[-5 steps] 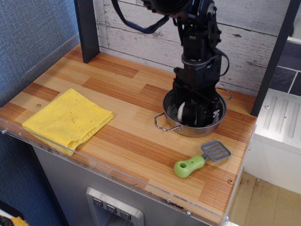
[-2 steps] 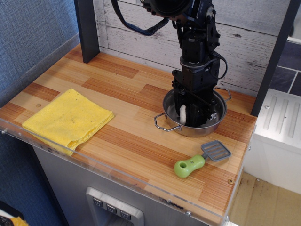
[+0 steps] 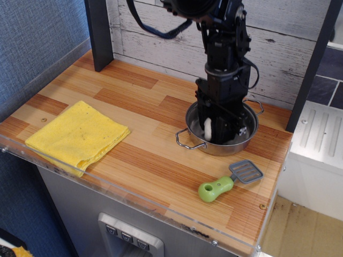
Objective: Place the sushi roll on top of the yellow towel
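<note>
Sushi roll (image 3: 208, 129): one; only a white sliver shows between the black fingers, inside the pan at about 3 o'clock on the counter.
Gripper (image 3: 213, 131): one, black, pointed straight down into the pan; fingers clenched on the sushi roll, one to each side of the white patch.
Roll vs gripper: roll sits right at the fingertips, touching them; whether it rests on the pan floor or is just clear of it, cannot tell.
Steel pan (image 3: 234, 145): one, round, two wire handles, at 2 to 3 o'clock; the arm hides most of its inside.
Yellow towel (image 3: 78, 135): one, folded square, slightly rumpled, at 9 o'clock near the front left edge; well apart from the pan; nothing on it.
Spatula (image 3: 229, 180): one, green handle, grey slotted head, lying flat at 5 o'clock, near the pan's front rim but not touching it.
Counter (image 3: 144, 107): one, striped wood, clear plastic lip along the front.
Back wall (image 3: 161, 48): whitewashed planks at 12 o'clock; one dark post at 11 o'clock.
</note>
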Robot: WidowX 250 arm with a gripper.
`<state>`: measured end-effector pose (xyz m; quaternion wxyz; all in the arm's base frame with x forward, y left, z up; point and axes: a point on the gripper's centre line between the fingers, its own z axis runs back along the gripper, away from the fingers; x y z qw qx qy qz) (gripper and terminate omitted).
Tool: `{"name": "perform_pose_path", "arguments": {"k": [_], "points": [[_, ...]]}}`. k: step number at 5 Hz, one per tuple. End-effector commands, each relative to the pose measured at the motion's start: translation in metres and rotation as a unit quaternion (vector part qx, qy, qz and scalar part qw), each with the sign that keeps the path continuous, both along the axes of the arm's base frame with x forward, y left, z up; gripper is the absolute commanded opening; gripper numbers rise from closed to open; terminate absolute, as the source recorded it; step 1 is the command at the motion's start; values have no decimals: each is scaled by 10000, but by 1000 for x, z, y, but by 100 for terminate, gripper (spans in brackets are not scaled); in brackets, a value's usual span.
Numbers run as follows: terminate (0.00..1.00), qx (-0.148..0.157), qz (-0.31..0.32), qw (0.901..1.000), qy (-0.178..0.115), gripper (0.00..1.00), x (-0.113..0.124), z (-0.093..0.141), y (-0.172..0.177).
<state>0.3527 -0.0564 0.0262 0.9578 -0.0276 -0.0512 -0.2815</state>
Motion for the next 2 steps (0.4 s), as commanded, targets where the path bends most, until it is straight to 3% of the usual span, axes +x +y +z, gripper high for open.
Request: {"name": "perform_pose_path", "arguments": {"k": [1, 2], "points": [[0, 53, 231, 9950, -967, 0, 8, 73, 15], [0, 128, 503, 9932, -1046, 0, 7, 87, 36]]}}
